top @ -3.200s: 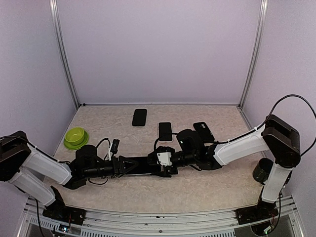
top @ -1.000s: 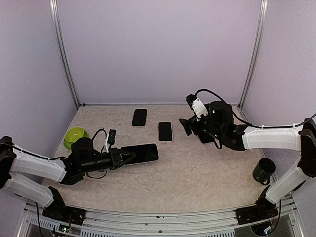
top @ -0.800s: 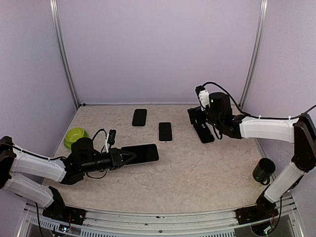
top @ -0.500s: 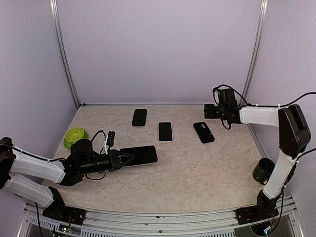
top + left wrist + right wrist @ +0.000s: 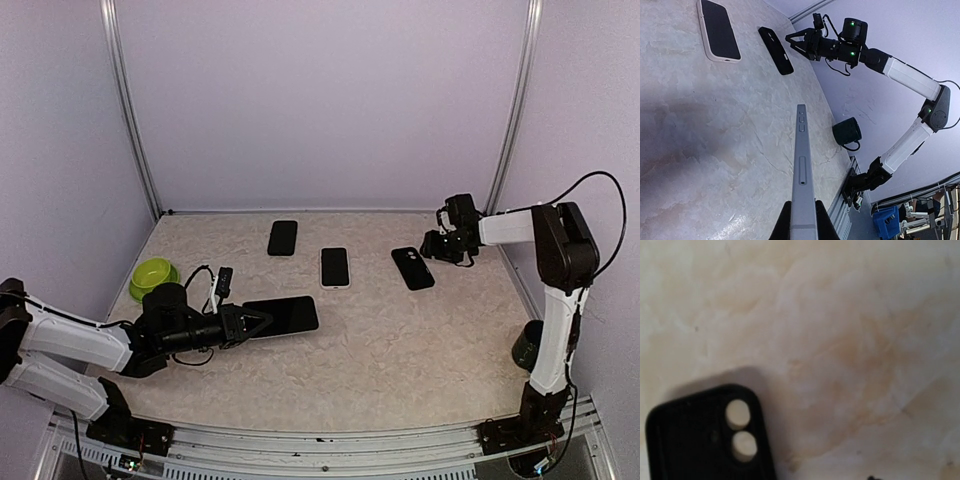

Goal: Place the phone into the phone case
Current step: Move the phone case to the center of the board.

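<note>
Counting from the top view: three phones, one case, one bowl, one mug, two arms. The left gripper (image 5: 243,325) is clamping the phone (image 5: 283,316) by its near end, holding it flat over the left-centre of the table (image 5: 400,340). A black phone (image 5: 283,238) is lying near the back, and a white phone (image 5: 335,267) is lying mid-table. The case (image 5: 412,268) is sitting well apart from the held phone, right of the white one. The right gripper (image 5: 432,245) is hanging just beside the case's far right end, not touching it.

The left wrist view is showing the phone (image 5: 801,170) edge-on with its side buttons (invisible from above) and a finger pressing each face. It is also showing the right gripper (image 5: 792,42) with jaws apart and nothing between them. The right wrist view is catching only one end of the case (image 5: 710,435), with table showing through its two camera holes.

The green bowl (image 5: 153,278) is sitting at the left edge, showing only its green inside. The mug (image 5: 530,345) is standing at the right edge, its inside too dark to tell.
</note>
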Controlling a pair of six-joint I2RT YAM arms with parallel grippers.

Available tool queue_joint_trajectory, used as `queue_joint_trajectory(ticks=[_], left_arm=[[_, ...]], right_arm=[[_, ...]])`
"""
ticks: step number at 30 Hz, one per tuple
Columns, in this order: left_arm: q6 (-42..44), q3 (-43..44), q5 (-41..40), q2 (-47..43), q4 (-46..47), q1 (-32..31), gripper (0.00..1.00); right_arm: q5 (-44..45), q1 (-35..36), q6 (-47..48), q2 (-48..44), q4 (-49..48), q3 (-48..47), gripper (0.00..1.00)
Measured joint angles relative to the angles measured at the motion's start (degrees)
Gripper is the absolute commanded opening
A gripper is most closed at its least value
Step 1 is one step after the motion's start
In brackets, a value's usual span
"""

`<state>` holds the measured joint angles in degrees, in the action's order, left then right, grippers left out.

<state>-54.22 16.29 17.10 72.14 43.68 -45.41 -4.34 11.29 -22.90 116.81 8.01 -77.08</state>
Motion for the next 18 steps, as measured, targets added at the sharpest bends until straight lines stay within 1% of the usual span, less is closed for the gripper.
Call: queue_joint_trajectory(ticks=[3,9,11,16,18], left_arm=[[0.0,0.0,0.0,0.02,0.0,0.0,0.0],[-0.83,0.0,0.09,1.38,0.85,0.0,0.0],[-1.03,0.0,0.17,1.92,0.92,0.0,0.0],[-1.11,0.0,0.28,2.78,0.94,0.0,0.0],[-1.11,0.0,0.28,2.91,0.94,0.0,0.0]], right_arm=[[-0.72,0.0,0.26,1.4,1.25,-1.2,0.46],[-0.96,0.0,1.42,4.66,2.91,-4.9,0.39],[-1.01,0.02,1.81,5.33,3.13,-5.22,0.35],[-1.05,0.28,2.51,5.97,3.82,-5.81,0.29],[-0.81,0.55,2.78,5.97,4.13,-5.81,0.24]])
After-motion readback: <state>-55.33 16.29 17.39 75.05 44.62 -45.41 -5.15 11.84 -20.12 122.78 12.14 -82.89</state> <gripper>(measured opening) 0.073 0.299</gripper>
